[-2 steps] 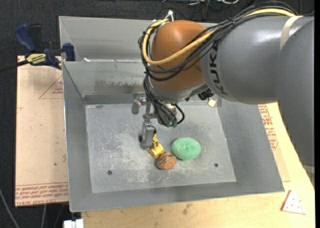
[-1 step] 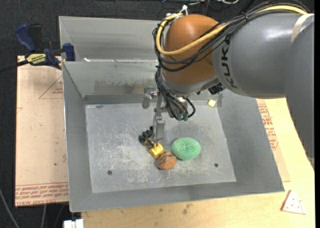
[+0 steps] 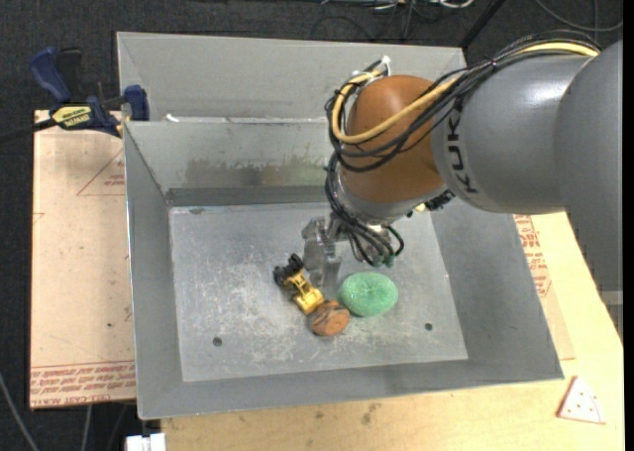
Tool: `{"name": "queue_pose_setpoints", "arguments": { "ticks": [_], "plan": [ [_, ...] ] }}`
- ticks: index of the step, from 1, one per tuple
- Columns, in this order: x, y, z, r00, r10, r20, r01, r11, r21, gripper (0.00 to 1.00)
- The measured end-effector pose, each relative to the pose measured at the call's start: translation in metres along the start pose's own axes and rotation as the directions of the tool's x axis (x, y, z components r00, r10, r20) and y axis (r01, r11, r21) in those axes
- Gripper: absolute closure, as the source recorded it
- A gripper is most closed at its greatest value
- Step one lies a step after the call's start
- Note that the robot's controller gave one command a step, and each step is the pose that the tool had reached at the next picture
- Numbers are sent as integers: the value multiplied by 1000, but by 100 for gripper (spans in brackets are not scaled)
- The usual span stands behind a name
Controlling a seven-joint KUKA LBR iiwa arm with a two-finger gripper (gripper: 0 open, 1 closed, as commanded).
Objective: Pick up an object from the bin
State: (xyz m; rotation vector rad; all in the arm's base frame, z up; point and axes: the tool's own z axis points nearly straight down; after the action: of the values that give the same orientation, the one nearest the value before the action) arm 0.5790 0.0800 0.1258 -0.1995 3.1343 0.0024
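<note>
My gripper (image 3: 322,263) hangs low in the middle of the bin, its grey fingers pointing down just above and between the loose things. A small yellow and black toy vehicle (image 3: 300,285) lies right below and to the left of the fingertips. A round green sponge-like pad (image 3: 369,294) rests just to the right. A small brown rounded lump (image 3: 330,321) lies in front of the toy, touching its front end. Nothing shows between the fingers.
The orange cover and cables on the wrist hang over the bin's back middle, with the grey arm coming in from the right. The bin's slanted walls close in on all sides. Tan wood lies to the left and front.
</note>
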Motion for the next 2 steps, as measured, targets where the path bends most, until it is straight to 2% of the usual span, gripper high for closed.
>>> {"name": "queue_pose_setpoints", "arguments": {
  "ticks": [1,2],
  "plan": [
    [0,0,0,1000,0,0,0,1000,0,0],
    [0,0,0,1000,0,0,0,1000,0,0]
  ]
}}
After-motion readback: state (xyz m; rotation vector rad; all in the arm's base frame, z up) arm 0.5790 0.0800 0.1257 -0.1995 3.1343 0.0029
